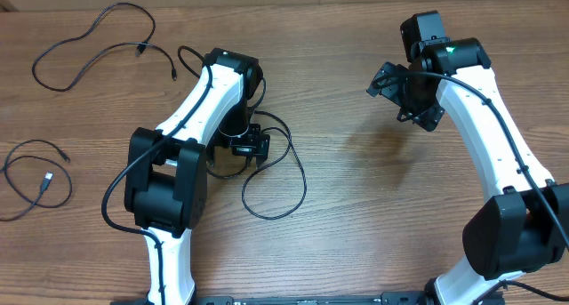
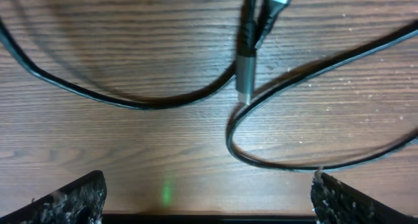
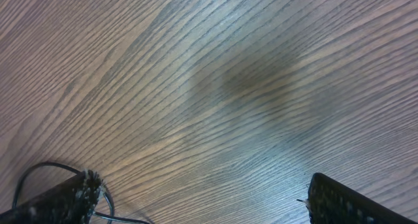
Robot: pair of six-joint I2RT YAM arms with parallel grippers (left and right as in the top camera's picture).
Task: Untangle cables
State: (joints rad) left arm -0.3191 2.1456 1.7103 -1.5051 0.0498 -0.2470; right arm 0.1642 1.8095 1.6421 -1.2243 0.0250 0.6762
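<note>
**Both claws spread, nothing held**

The left claw (image 1: 248,147) is spread wide over the middle cable (image 1: 304,179), pinching nothing. In the left wrist view only its fingertips (image 2: 72,199) show, cut off at the bottom corners. The cable's loops lie flat on the table (image 1: 356,216). A silvery plug (image 2: 244,77) points at one loop; touching or just above it, can't tell. The plug's far end is blurred and cut off at the top. From overhead, the left arm hides part of this cable.

Two other cables lie apart, one far left (image 1: 64,44) and one near left (image 1: 68,188).

The right claw (image 1: 400,92) is also spread, over bare wood at far right. A black cord (image 3: 39,168) beside one finger is mostly hidden.
</note>
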